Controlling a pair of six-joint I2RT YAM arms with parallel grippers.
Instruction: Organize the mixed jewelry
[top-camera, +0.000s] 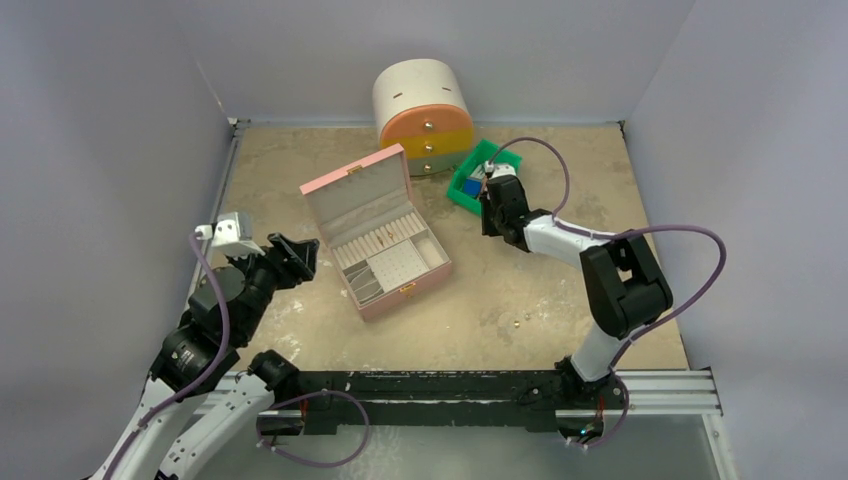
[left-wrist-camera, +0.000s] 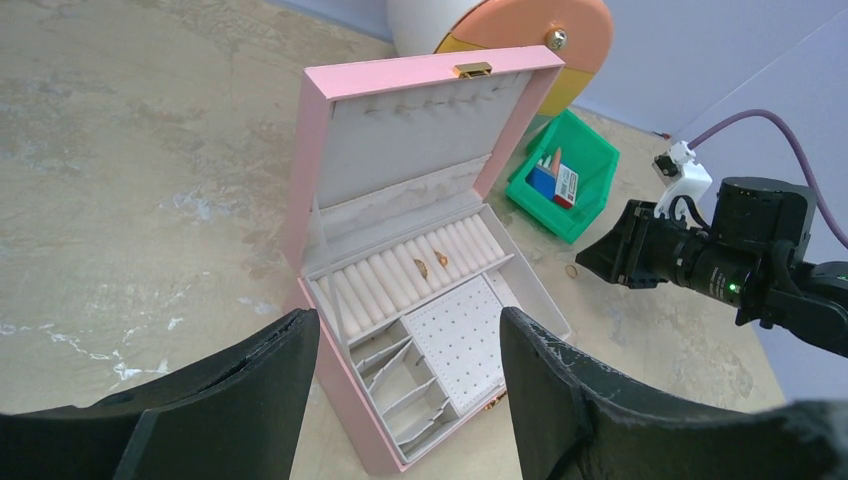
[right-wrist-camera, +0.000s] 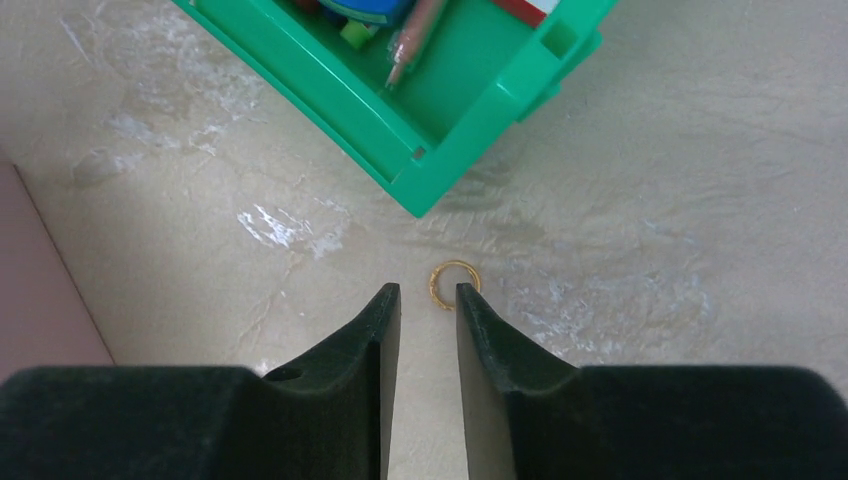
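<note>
Pointing at mottled beige counter, right tool stood narrowly apart, thin gold ring just ahead, near green bin; left tool gaped wide.

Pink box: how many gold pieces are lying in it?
2. One piece and a second one sit side by side in the ring rolls of the box. Tiny studs in other compartments may escape view.

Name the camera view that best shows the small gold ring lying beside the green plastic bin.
Right wrist: the small gold ring lies sharp, just beyond the jaws. Left wrist shows a faint speck; top external does not show it.
</note>
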